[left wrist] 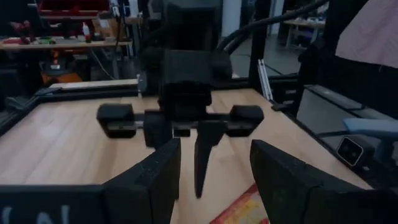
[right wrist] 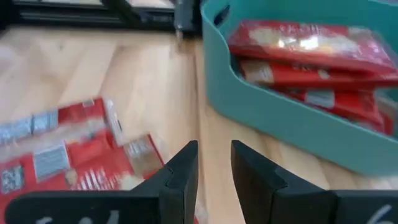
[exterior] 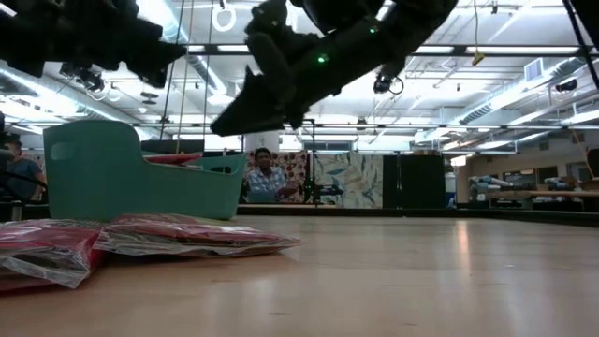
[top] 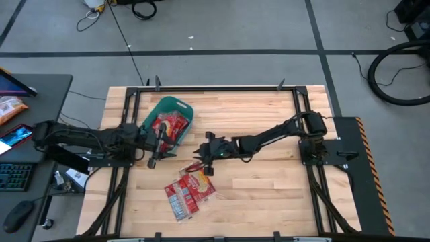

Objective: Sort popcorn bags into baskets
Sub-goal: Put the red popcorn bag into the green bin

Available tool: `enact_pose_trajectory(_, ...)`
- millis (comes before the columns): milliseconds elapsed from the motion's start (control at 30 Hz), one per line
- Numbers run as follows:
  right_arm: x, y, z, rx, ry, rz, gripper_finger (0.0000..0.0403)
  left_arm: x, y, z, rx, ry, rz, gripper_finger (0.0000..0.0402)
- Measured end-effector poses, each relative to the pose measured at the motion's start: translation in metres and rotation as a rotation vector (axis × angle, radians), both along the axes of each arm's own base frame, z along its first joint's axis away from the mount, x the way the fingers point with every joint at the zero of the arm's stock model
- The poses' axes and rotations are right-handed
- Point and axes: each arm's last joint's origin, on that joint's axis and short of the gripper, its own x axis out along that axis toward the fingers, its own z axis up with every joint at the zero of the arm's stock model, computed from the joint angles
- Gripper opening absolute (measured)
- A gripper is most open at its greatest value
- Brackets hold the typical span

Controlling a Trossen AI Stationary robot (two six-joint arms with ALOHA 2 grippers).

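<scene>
A teal basket (top: pixel 176 106) is sitting at the table's far left part, and several red popcorn bags (right wrist: pixel 311 40) are being held inside it. More loose bags (top: pixel 190 189) are lying on the wooden table (top: pixel 269 195) nearer the front. The left gripper (top: pixel 159 144) is being held parted and empty beside the basket's near edge. The right gripper (top: pixel 201 156) is being held over the table between basket and loose bags, fingers (right wrist: pixel 180 174) slightly apart, nothing being grasped.

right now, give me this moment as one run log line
left gripper: jaws open, empty, beside teal tub | right gripper: jaws open, empty, over table packets | tub: part filled with packets
</scene>
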Motion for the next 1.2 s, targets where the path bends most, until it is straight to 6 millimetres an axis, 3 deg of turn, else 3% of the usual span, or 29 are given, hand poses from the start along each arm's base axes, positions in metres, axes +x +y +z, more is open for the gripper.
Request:
enact_pose_trajectory(467,0.033,0.021,-0.025,-0.015,0.053,0.081,0.0100,0.002,0.000,0.000,-0.009,0.000,0.002,0.0197)
enact_pose_trajectory(833,0.027,0.023,-0.059,0.008,0.301,0.131,0.0100,0.002,-0.002,-0.002,-0.010,0.015,-0.010,0.0197)
enact_pose_trajectory(1200,0.002,-0.022,-0.056,-0.080,0.578,-0.209,0.0100,0.002,-0.002,-0.003,-0.058,0.032,-0.011,0.0197)
